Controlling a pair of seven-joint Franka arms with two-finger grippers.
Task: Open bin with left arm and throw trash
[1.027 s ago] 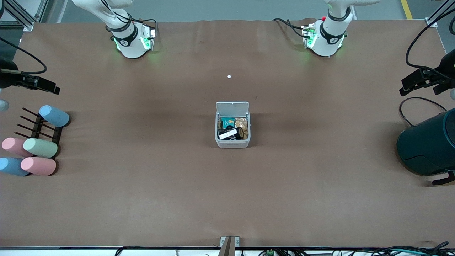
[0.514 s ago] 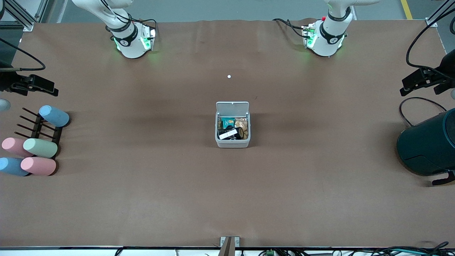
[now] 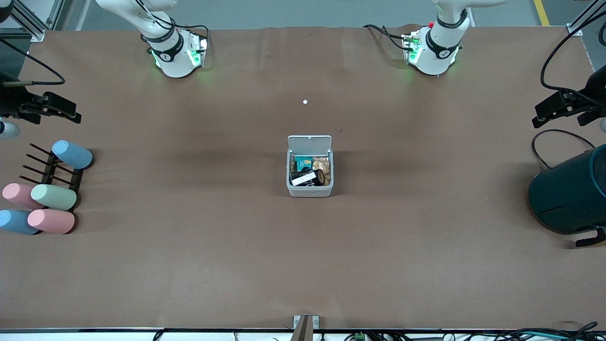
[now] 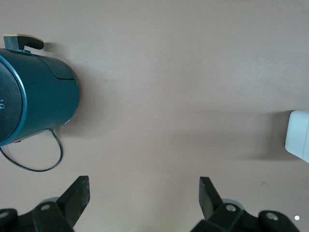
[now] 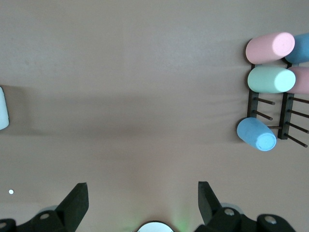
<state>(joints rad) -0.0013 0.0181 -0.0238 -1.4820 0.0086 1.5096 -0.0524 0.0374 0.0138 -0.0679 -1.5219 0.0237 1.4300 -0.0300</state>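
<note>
The small white bin [image 3: 309, 190] stands at the table's middle with its lid [image 3: 309, 142] raised open. Inside lie a dark printed packet [image 3: 304, 164] and a black tape ring [image 3: 319, 176]; I cannot make out the rubber band. My left gripper [image 3: 544, 113] hangs open and empty over the left arm's end of the table, well away from the bin. In the left wrist view [image 4: 145, 186] the bin's corner [image 4: 299, 135] shows. My right gripper [image 3: 64, 111] is open and empty over the right arm's end. It also shows in the right wrist view [image 5: 143, 191].
A large dark teal container [image 3: 568, 189] with a cable stands under the left gripper's end; it also shows in the left wrist view [image 4: 34, 96]. Pastel cylinders [image 3: 52, 196] lie on a black rack [image 3: 57, 173] at the right arm's end. A tiny white dot [image 3: 305, 102] lies between the bases.
The right gripper has shifted slightly at its end of the table. The left gripper, the bin and its contents have not moved.
</note>
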